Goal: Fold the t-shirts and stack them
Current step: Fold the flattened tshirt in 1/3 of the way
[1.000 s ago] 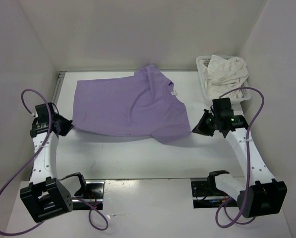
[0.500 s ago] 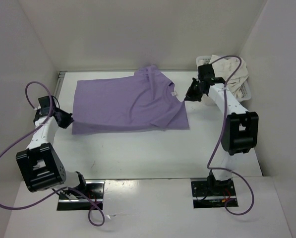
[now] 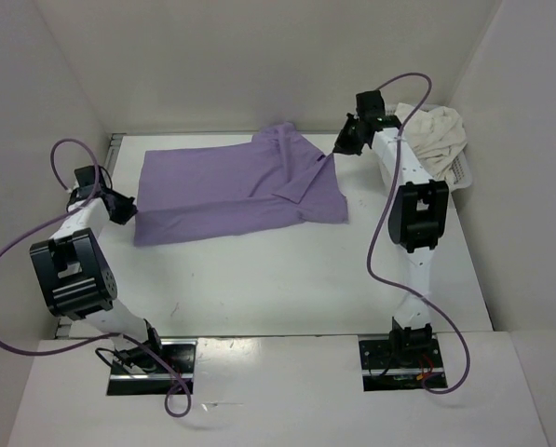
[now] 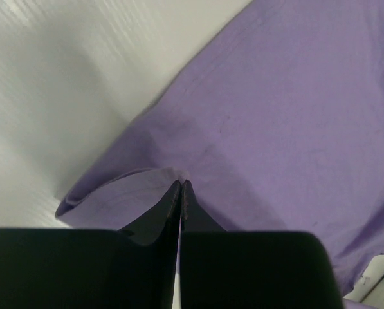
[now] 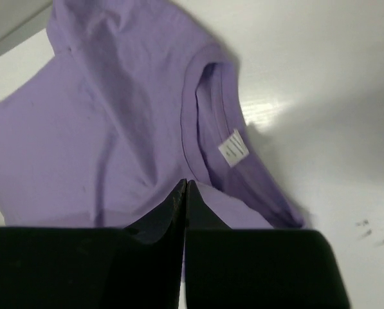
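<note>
A lavender t-shirt (image 3: 212,191) lies spread across the back of the table, its right part doubled over toward the collar. My left gripper (image 3: 128,210) is shut on the shirt's near left corner; the left wrist view shows the jaws (image 4: 181,183) pinching a raised fold of lavender cloth (image 4: 275,116). At the shirt's far right my right gripper (image 3: 334,152) holds a lifted edge. Its jaws (image 5: 186,183) are shut on the cloth just below the collar and white label (image 5: 233,148). A cream white t-shirt (image 3: 436,135) is bunched in the basket.
The white mesh basket (image 3: 459,172) stands at the back right corner, right beside my right arm. White walls close in the table at the back and both sides. The arms' bases sit at the near edge.
Both arms have swung toward the back. The right gripper carried the shirt's near right edge up and over toward the collar, and the left gripper drew the left corner back a little.
</note>
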Tool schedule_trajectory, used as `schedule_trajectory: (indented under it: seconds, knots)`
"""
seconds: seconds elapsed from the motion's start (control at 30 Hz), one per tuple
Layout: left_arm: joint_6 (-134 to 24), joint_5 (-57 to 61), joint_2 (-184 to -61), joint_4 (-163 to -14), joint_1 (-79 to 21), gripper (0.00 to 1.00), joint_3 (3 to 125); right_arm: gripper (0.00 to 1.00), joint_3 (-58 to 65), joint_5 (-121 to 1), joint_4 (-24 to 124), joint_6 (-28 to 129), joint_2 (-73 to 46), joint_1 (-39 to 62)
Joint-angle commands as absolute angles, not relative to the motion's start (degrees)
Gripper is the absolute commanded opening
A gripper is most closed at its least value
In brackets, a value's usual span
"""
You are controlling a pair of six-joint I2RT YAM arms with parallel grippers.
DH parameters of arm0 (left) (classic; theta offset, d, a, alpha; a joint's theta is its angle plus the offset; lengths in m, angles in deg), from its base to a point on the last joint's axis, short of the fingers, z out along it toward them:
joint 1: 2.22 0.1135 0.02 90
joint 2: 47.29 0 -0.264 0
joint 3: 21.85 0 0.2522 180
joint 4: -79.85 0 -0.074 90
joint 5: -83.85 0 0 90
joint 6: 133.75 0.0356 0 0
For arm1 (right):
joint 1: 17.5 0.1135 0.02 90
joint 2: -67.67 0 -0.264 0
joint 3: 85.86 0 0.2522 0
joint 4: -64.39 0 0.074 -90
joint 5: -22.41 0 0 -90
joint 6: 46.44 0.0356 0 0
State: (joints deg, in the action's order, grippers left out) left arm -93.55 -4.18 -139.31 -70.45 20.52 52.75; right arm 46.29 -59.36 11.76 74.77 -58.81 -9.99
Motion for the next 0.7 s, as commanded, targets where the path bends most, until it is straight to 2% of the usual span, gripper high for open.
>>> schedule_trajectory:
  seconds: [0.0, 0.13, 0.17, 0.23, 0.37, 0.4, 0.5, 0.53, 0.6, 0.67]
  knots:
    - [-93.93, -3.17, -142.9, -74.35, 20.89, 0.0, 55.8, 0.0, 53.13, -60.65, 10.02, 74.67, -63.62, -9.06]
    - [-93.41, -3.16, -147.64, -74.35, 20.89, 0.0, 57.65, 0.0, 60.32, -60.65, 8.27, 74.68, -68.82, -9.06]
    - [-93.41, -3.16, -148.18, -74.96, 20.89, 0.02, 57.65, 0.0, 61.57, -60.65, 7.66, 74.68, -69.87, -9.06]
    - [-92.88, -3.16, -148.71, -75.49, 20.89, 0.15, 57.65, 0.03, 64.99, -60.65, 5.9, 74.68, -72.16, -9.06]
    - [-92.88, -1.33, -145.2, -77.34, 20.89, 0.49, 56.86, 0.25, 65.8, -60.65, 5.37, 73.98, -70.59, -9.06]
    - [-92.36, -1.32, -144.5, -76.21, 20.89, 0.52, 57.47, 0.34, 65.19, -60.65, 5.37, 73.28, -69.54, -9.06]
    - [-90.6, -2.37, -140.55, -74.53, 21.5, 0.57, 55.38, 0.45, 55.9, -60.65, 7.81, 72.74, -62.0, -9.06]
    - [-90.59, -2.37, -137.58, -74.53, 22.38, 0.58, 53.89, 0.47, 47.78, -60.65, 11.22, 72.74, -56.49, -9.06]
    - [-91.2, -1.85, -132.83, -73.91, 23.08, 0.58, 47.76, 0.43, 35.73, -61.17, 14.49, 72.74, -51.19, -9.06]
    - [-91.73, -1.85, -130.27, -73.3, 23.62, 0.52, 44.13, 0.27, 29.18, -61.17, 17.14, 72.74, -45.05, -9.06]
